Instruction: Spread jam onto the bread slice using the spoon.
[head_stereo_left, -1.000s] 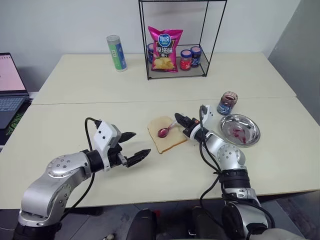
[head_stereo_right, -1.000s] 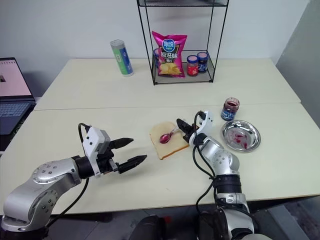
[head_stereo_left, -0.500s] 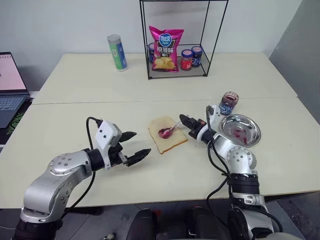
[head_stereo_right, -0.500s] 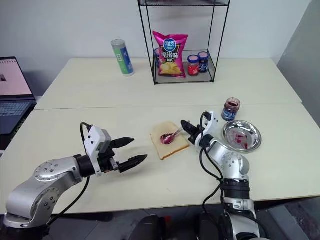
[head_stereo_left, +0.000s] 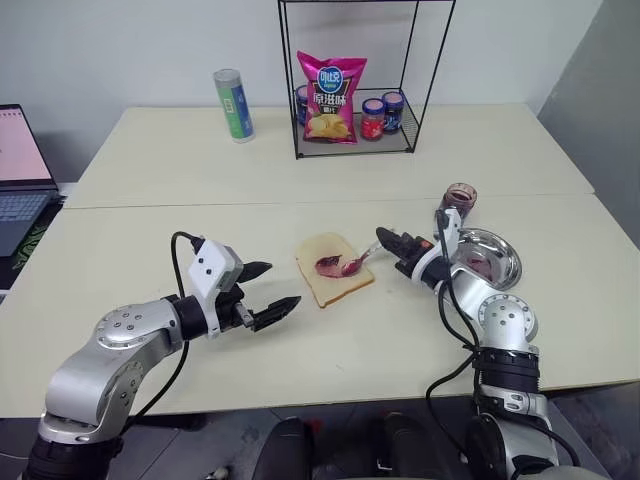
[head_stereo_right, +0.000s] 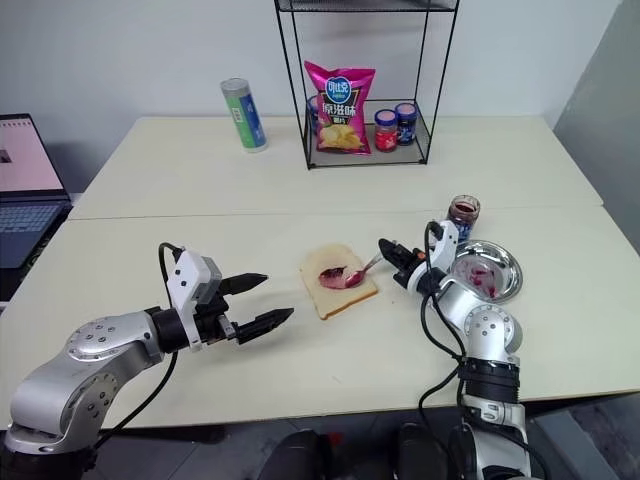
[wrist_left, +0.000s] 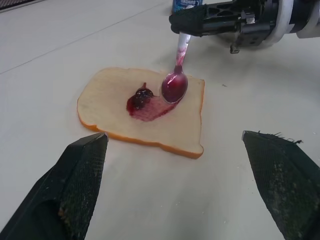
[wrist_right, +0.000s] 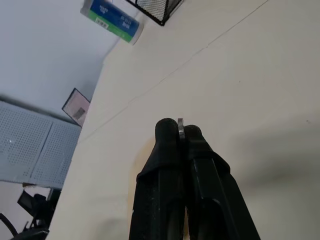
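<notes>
The bread slice (head_stereo_left: 334, 268) lies flat near the table's middle, with a dark red smear of jam (wrist_left: 145, 102) on its top. The spoon (wrist_left: 175, 80) rests its red-stained bowl on the slice beside the smear. My right gripper (head_stereo_left: 390, 244) is shut on the spoon's handle, just right of the bread. The small glass jar of jam (head_stereo_left: 459, 201) stands further right, behind the steel plate (head_stereo_left: 498, 262). My left gripper (head_stereo_left: 272, 293) hovers open to the left of the bread, nothing between its fingers (wrist_left: 75, 180).
A wire rack (head_stereo_left: 355, 80) at the back holds a pink crisp bag (head_stereo_left: 330, 98) and small lidded jars (head_stereo_left: 380, 115). A green-blue can (head_stereo_left: 232, 105) stands to its left. A laptop (head_stereo_left: 20, 175) sits at the far left edge.
My right gripper has drawn back to the right with the spoon, dragging the bowl across the slice and leaving a jam smear. The left arm has stayed put.
</notes>
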